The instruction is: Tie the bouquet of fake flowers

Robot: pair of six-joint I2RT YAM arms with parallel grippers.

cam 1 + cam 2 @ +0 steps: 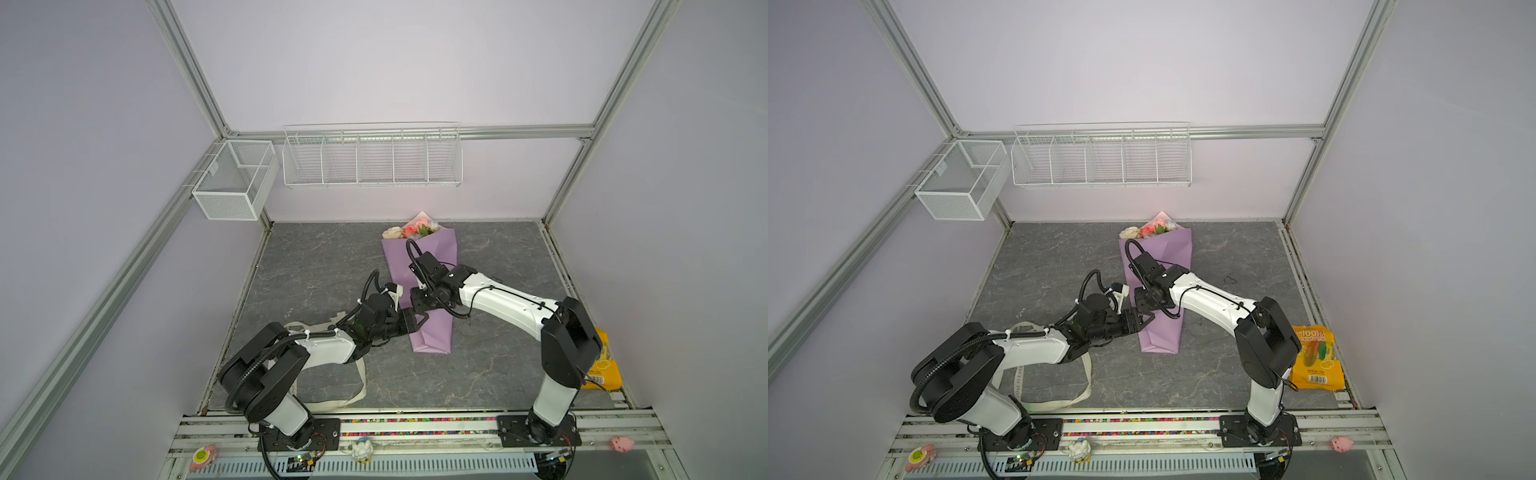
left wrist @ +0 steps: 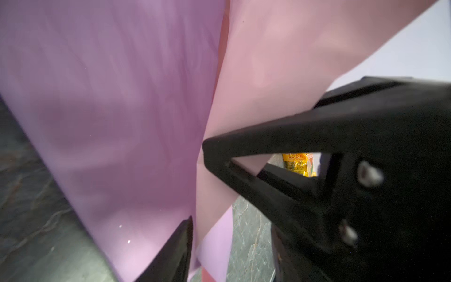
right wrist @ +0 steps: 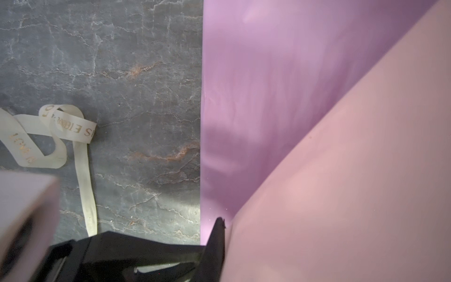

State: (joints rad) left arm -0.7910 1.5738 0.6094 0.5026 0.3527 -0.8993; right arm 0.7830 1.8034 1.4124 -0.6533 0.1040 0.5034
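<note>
We see the grey marbled counter [image 1: 324, 257] filling the middle of both top views, with a long white wire rack [image 1: 372, 156] on the back wall above it and a mesh basket [image 1: 232, 183] at upper left. The bouquet [image 1: 434, 332] lies flat on the counter just right of centre. Its lilac paper narrows toward the bottom of the frame, and the blooms [image 1: 411, 228] show at its top end, near the back wall. A cream ribbon [image 1: 1088, 374] with gold lettering loops over the lower left of the counter, partly under the left arm and apart from the bouquet. A yellow bag [image 1: 1316, 357] sits at the counter's right edge, beside the right arm. Both tools meet at the bouquet's left edge, on its lower half. The right tool [image 1: 417, 309] is pinched thin on a pink flap of the bouquet's paper, which stands up from the lilac sheet. The left tool [image 1: 409, 323] is just beside it. In its wrist view one finger [image 2: 175, 254] stands alone against the paper with a gap beside it, so we read those jaws as partly apart, gripping nothing.
</note>
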